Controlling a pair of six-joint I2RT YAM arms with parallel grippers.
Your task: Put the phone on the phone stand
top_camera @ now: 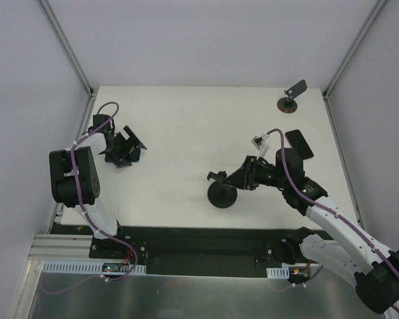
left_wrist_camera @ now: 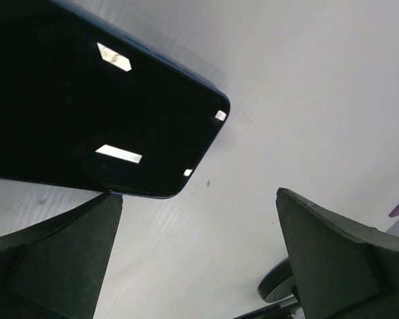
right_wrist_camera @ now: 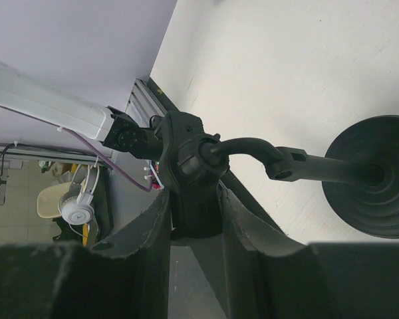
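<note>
Black phone edge just beside wide-spread L gripper, R gripper clamped on phone stand head, arms well apart.

Phone cut by left, top edges; phone stand base cut by right edge.

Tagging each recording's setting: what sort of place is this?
Probably a lab robot test cell: plain white tabletop boxed in by white wall panels on aluminium posts, two arms mounted at its edge.
</note>
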